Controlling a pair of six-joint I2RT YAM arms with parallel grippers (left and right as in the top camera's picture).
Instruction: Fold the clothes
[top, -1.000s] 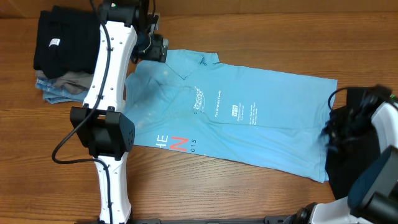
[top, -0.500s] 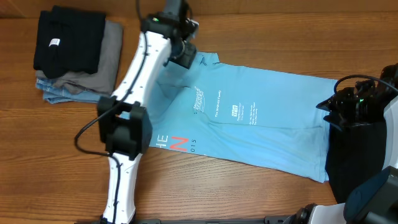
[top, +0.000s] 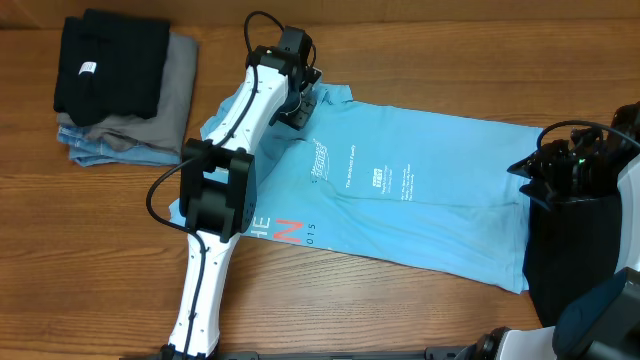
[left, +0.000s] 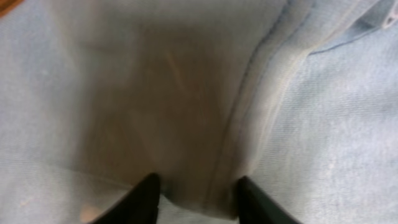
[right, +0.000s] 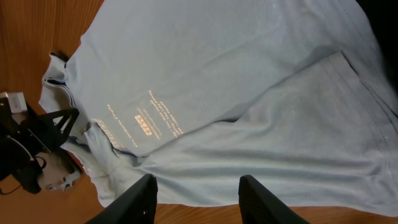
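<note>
Left gripper (top: 300, 106) has swung onto the T-shirt (top: 430, 190).

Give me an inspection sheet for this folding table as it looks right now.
Surface: wooden table, bare wood showing around the clothes.
Job's things: blue T-shirt laid out, print up; black garment folded on top of a grey and blue stack at the left.
Clutter: dark fabric beneath the right arm, kind unclear.
Tools: left tool down on the shirt's collar end, fabric ridge between its fingers, grip unclear; right tool open above the shirt.
Cables: black cable looped along the left arm.
Surroundings: nothing seen.
</note>
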